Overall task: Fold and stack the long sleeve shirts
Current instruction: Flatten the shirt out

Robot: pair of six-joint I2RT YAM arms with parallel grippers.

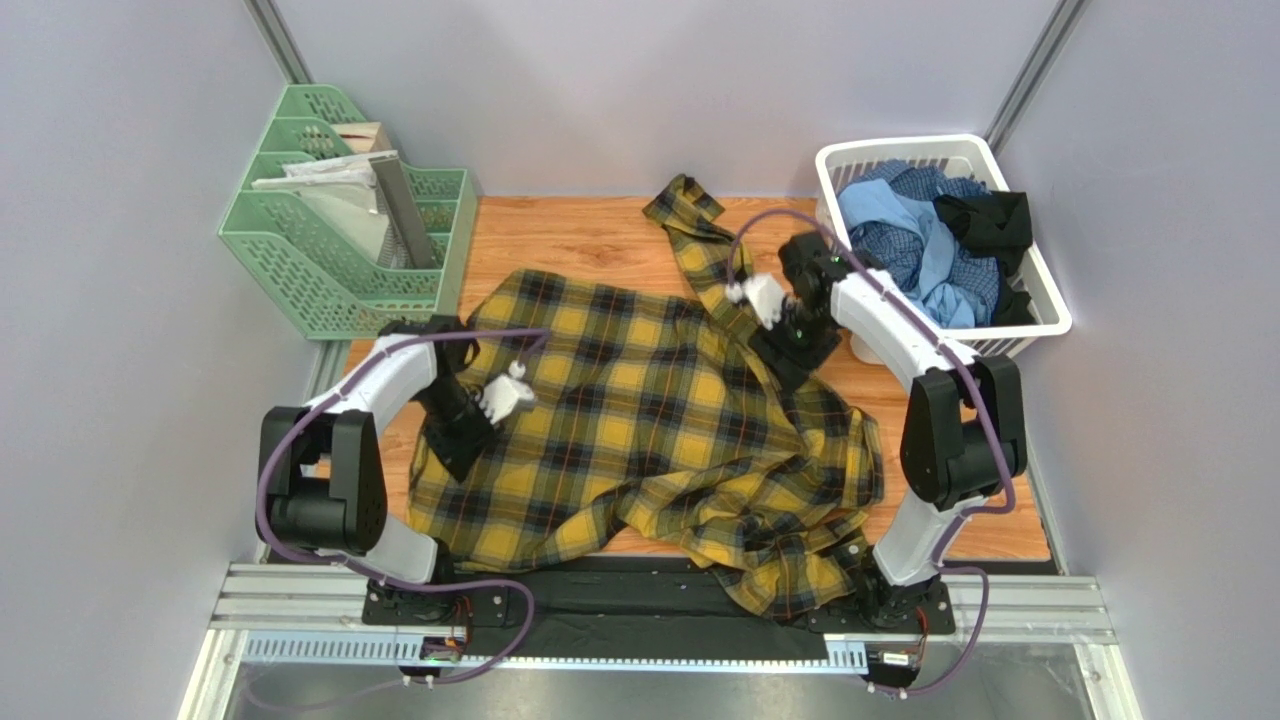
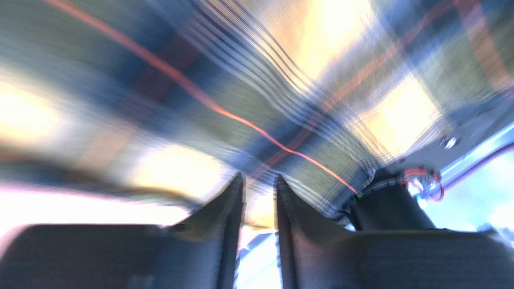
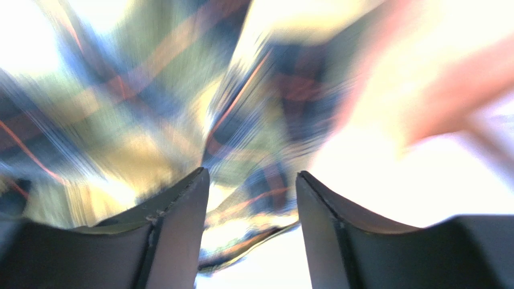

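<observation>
The mustard-yellow and black plaid long sleeve shirt (image 1: 661, 405) lies spread and rumpled over the wooden table, one sleeve (image 1: 688, 210) reaching toward the back. My left gripper (image 1: 511, 395) rests on the shirt's left part. In the left wrist view its fingers (image 2: 232, 198) stand somewhat apart, with plaid cloth (image 2: 253, 108) beyond the tips. My right gripper (image 1: 763, 297) sits at the shirt's upper right, by the sleeve. In the right wrist view, the right gripper (image 3: 252, 180) is open, its jaws wide apart with a cloth edge (image 3: 253, 229) lying loose between them.
At the back right a white laundry basket (image 1: 902, 146) holds a light blue shirt (image 1: 902, 225) and a black one (image 1: 992, 222). A green plastic file rack (image 1: 301, 255) stands at the back left. The plaid shirt's hem hangs over the near table edge (image 1: 781, 578).
</observation>
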